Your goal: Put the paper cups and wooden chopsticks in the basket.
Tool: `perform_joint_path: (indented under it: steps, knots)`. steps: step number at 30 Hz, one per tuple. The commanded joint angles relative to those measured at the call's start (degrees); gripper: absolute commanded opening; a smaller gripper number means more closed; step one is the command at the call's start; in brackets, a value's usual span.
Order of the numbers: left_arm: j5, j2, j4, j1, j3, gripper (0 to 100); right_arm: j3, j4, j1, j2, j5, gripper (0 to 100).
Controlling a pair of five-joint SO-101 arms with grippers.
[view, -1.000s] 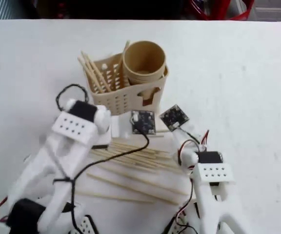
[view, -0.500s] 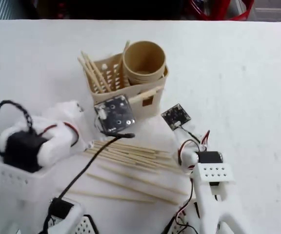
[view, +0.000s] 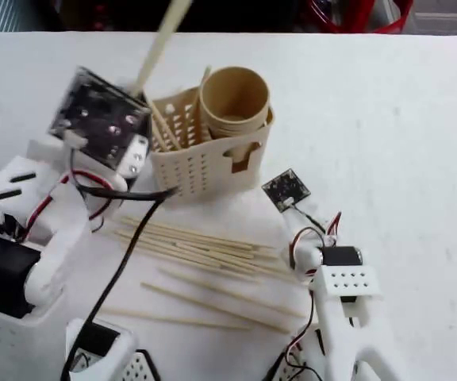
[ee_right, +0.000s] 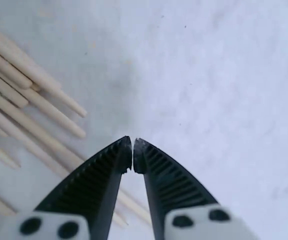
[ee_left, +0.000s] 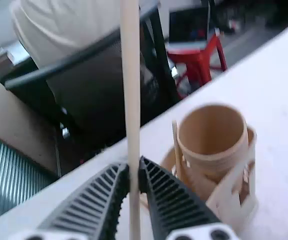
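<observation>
A perforated cream basket stands at the table's middle back with stacked paper cups and several wooden chopsticks inside. My left gripper, raised just left of the basket, is shut on one chopstick that points up and away; its wrist view shows that chopstick pinched upright before the cups in the basket. Several loose chopsticks lie on the table in front of the basket. My right gripper is shut and empty just above the table, beside chopstick tips.
The right arm stands at the front right of the white table. The left arm's base and black cable take up the front left. A dark chair and red stool stand beyond the table's far edge.
The left arm lifted from the chopstick pile, swinging left and up with one chopstick in its gripper, ending beside the basket's left side. The right arm stayed still.
</observation>
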Motion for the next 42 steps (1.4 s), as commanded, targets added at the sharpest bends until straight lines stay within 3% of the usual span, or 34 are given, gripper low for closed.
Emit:
perform_joint_path:
  steps: [1,9,16,23,31,35,42]
  knots:
    - [5.4,-0.9,-14.1,0.0,3.8,2,-0.4,-0.9,0.1,-0.1,-0.3,2.2]
    - [10.3,-5.3,-46.6,1.2,32.1,2,-0.4,-0.9,0.0,-0.1,-0.3,2.1]
    - [13.7,2.9,-60.3,1.1,40.9,2,-0.4,-0.9,0.0,-0.1,-0.3,2.1]
    - [17.1,9.5,-61.6,0.8,42.1,2,-0.4,-0.9,0.0,-0.1,-0.3,2.1]
    - [18.5,0.7,-61.5,-0.1,51.8,3,-0.4,-0.9,0.0,-0.1,-0.3,2.1]
    - [18.5,-2.3,-61.4,-0.1,54.7,10,-0.4,-0.9,0.0,-0.1,-0.3,2.1]
    - [18.5,-6.0,-54.3,-0.2,52.3,11,-0.4,-0.9,0.0,-0.1,-0.3,2.1]
